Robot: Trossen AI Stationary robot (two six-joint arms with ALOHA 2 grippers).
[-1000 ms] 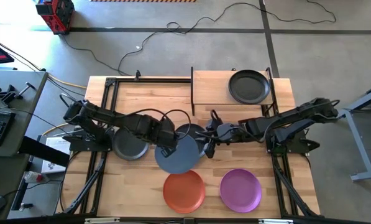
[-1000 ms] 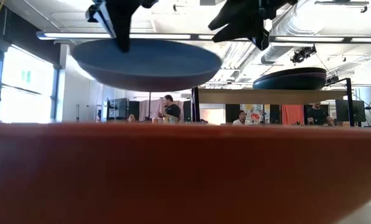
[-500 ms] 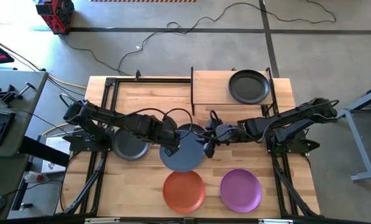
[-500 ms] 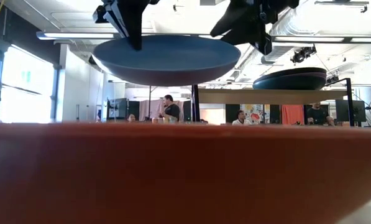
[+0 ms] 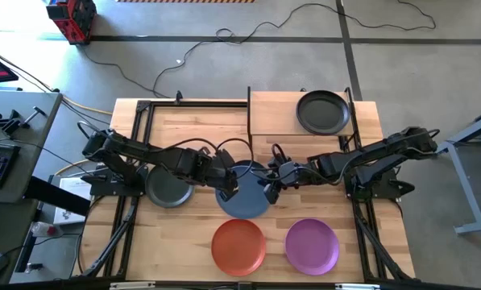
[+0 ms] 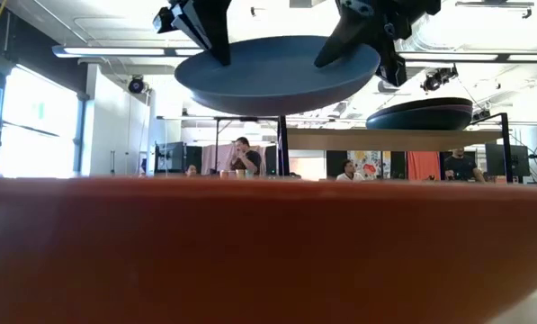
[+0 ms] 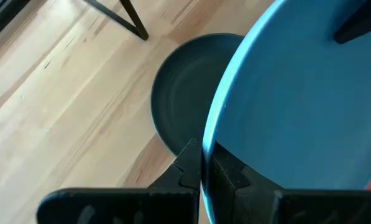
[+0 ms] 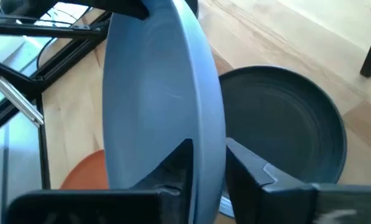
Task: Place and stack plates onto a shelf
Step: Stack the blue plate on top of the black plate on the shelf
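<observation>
Plates first: the light blue plate (image 5: 244,196) is up in the air over the middle of the table (image 5: 192,129), pinched at both ends. The left tool (image 5: 230,191) is clamped tight on its left rim, which sits right in the slot between the fingers (image 7: 184,168) in the left wrist view. The right tool (image 5: 268,190) has its fingers (image 8: 247,171) straddling the opposite rim with a bit of a gap, so whether it's actually gripping I can't tell. A dark grey plate (image 8: 284,124) lies on the table just under the blue one. Another dark grey plate (image 5: 169,188) sits to the left, the orange plate (image 5: 238,246) and purple plate (image 5: 312,246) near the front edge. A stack of two dark plates is on the shelf (image 5: 276,113) at the back right.
</observation>
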